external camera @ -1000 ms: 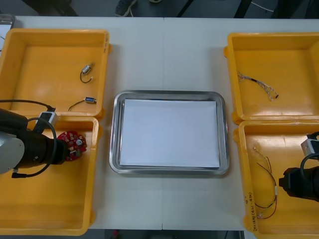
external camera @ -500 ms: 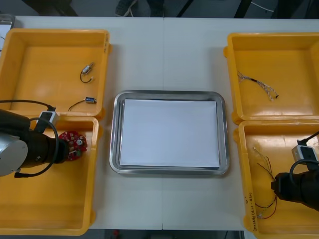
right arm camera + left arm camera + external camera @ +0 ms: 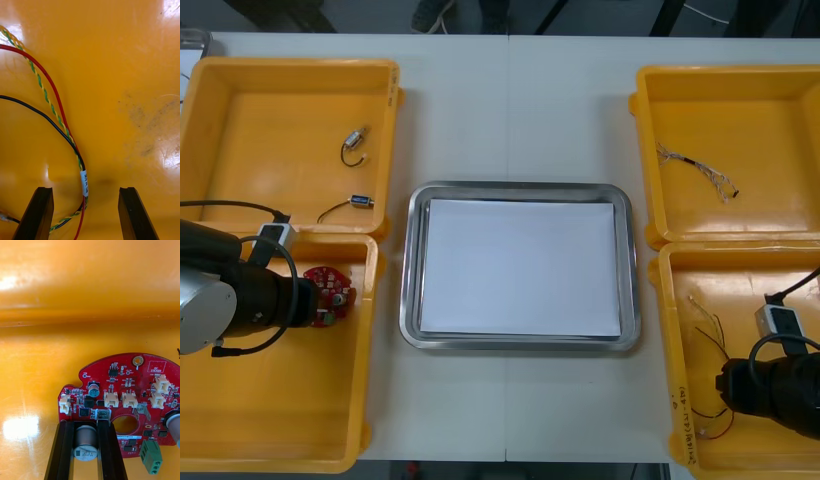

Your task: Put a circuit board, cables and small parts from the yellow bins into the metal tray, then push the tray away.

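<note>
Your left pincer (image 3: 85, 425) is clamped on a silver can (image 3: 85, 450) of the circuit board (image 3: 123, 390) in the near left yellow bin (image 3: 280, 400). Lift it straight up, clear the wall, then cross to the metal tray (image 3: 520, 342). Your right pincer (image 3: 86, 191) stands apart over the cables (image 3: 52, 93).

Red circuit board (image 3: 330, 293) — seemingly flat — nearer left bin (image 3: 280, 400).

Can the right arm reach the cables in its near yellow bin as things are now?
Probably yes. The right gripper hangs over the cables in the yellow bin, jaws open, the bundle between them and nothing covering it. The left gripper grips the circuit board.
</note>
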Available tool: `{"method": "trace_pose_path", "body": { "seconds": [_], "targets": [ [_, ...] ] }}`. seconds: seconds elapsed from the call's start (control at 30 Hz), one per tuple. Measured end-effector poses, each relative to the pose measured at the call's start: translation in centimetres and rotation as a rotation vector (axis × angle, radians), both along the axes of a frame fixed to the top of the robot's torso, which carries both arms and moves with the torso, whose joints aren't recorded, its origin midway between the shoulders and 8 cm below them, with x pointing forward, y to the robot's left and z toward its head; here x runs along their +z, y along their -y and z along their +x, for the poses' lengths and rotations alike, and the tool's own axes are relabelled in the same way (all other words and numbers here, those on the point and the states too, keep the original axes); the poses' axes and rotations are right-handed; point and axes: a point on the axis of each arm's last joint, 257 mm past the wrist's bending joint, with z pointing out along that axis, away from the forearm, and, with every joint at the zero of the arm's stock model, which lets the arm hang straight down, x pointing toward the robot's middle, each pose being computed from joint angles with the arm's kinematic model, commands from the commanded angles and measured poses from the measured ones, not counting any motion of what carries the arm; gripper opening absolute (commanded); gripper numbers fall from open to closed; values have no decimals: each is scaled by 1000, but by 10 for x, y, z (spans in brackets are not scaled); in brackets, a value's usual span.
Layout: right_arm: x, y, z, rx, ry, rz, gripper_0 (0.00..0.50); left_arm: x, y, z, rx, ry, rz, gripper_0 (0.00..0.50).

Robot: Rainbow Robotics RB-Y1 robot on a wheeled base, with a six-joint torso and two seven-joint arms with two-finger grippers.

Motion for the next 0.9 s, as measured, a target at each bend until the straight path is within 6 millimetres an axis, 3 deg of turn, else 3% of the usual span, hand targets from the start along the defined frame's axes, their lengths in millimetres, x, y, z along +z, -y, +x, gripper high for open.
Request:
{"method": "trace_pose_path", "body": {
  "seconds": [0.33,0.7,0.9],
  "targets": [
    [-10,0,4,-25,23,-10,500,9,11,-8,-27,-16,-10,0],
    [-13,0,4,-17,31,-27,500,46,18,-21,-51,-14,-33,1],
    [-12,-2,9,-14,53,-28,500,63,16,-41,-73,-46,12,1]
  ]
}}
